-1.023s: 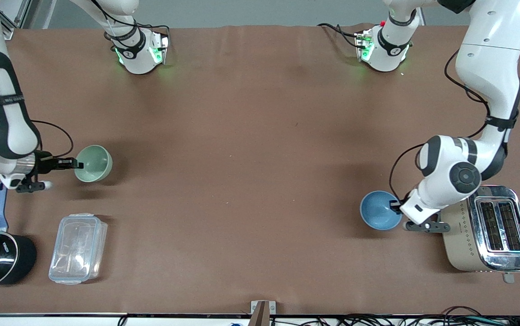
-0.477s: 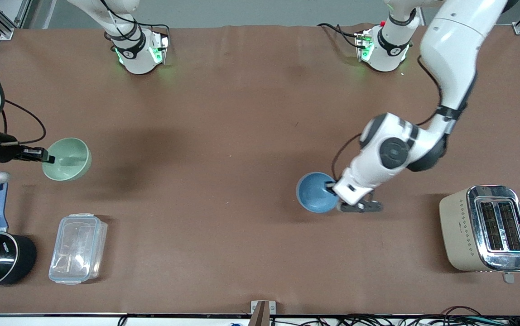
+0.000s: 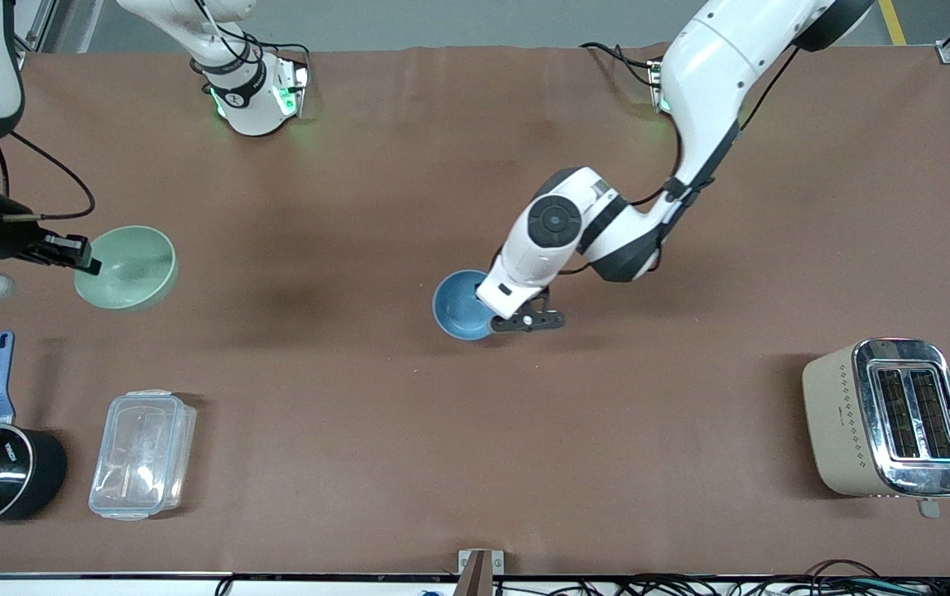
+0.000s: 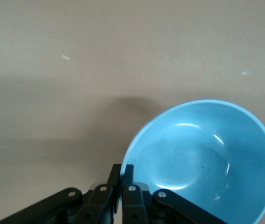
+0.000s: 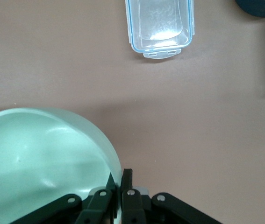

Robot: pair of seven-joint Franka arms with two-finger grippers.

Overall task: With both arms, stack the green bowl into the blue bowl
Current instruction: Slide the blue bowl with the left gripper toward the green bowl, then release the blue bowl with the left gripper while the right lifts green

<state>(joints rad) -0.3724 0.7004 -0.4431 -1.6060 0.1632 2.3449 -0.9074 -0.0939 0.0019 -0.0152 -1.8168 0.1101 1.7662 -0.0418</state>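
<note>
Now both bowls are aloft, each pinched by its rim.
Left gripper [image 3: 493,313] fingers clamp the blue bowl [image 3: 460,305] mid-desk [image 3: 409,165]; right gripper [image 3: 84,258] fingers clamp the green bowl [image 3: 129,266], well apart from it toward the right arm's end: set blue flat, then lower green level, centred.

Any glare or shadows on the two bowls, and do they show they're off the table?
Front view: soft shadows lie on the table apart from the green bowl and the blue bowl, suggesting both are lifted. Left wrist view: small bright glints inside the blue bowl, its rim clamped by the left gripper. Right wrist view: soft highlights inside the green bowl, rim pinched by the right gripper; a highlight on the clear container.
</note>
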